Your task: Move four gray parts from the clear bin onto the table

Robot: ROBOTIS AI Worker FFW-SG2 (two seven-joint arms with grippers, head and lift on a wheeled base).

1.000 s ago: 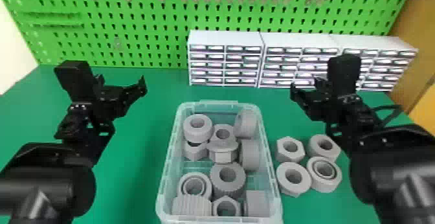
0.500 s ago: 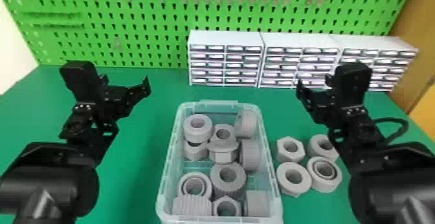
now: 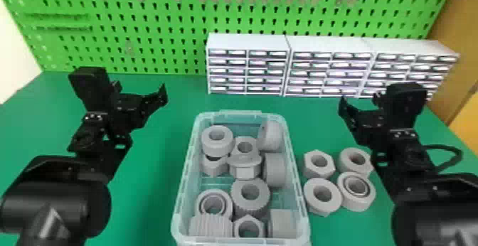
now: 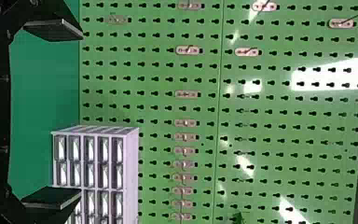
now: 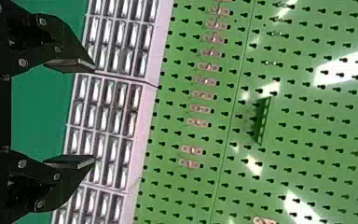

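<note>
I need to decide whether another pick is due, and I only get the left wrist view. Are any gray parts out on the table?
Observer: Yes, four gray parts lie on the table, to the right of the clear bin.
Operator: Is the bin empty, then?
Observer: No, more gray parts are inside it.
Operator: Is the right gripper holding one?
Observer: No, it is open, with nothing between its fingers.
</note>
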